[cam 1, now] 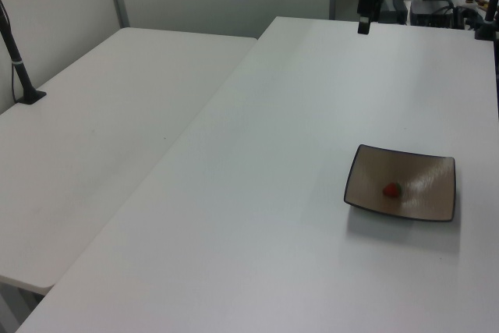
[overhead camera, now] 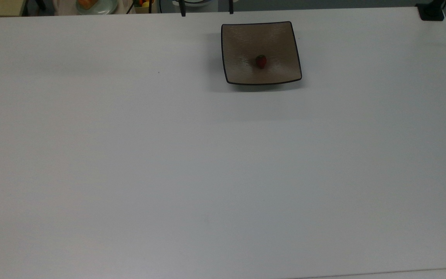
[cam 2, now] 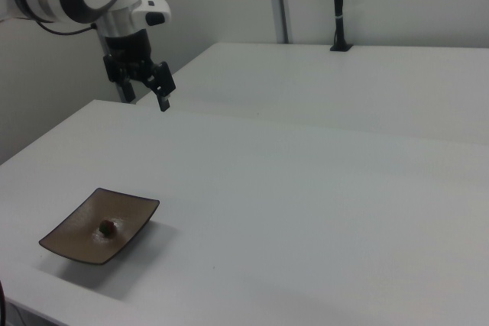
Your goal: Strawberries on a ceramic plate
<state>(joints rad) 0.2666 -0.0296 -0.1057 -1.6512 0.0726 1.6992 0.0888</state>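
A small dark-red strawberry (overhead camera: 261, 61) lies near the middle of the square brownish ceramic plate (overhead camera: 242, 42), which rests on the white table near the top view's far edge. The left view has the strawberry (cam 1: 391, 189) and plate (cam 1: 429, 185) at its right, and the right view has the strawberry (cam 2: 106, 227) and plate (cam 2: 76, 230) at its lower left. My gripper (overhead camera: 206, 11) hangs high above the table, well away from the plate, open and holding nothing. It is near the left view's top (cam 1: 364, 17) and in the right view's upper left (cam 2: 145, 91).
A pale green dish (overhead camera: 101, 6) with something orange sits beyond the table at the top view's upper left. A black mount (overhead camera: 431, 11) is at the table's upper right corner. A second white table (cam 1: 101, 130) with a black post (cam 1: 19, 76) adjoins.
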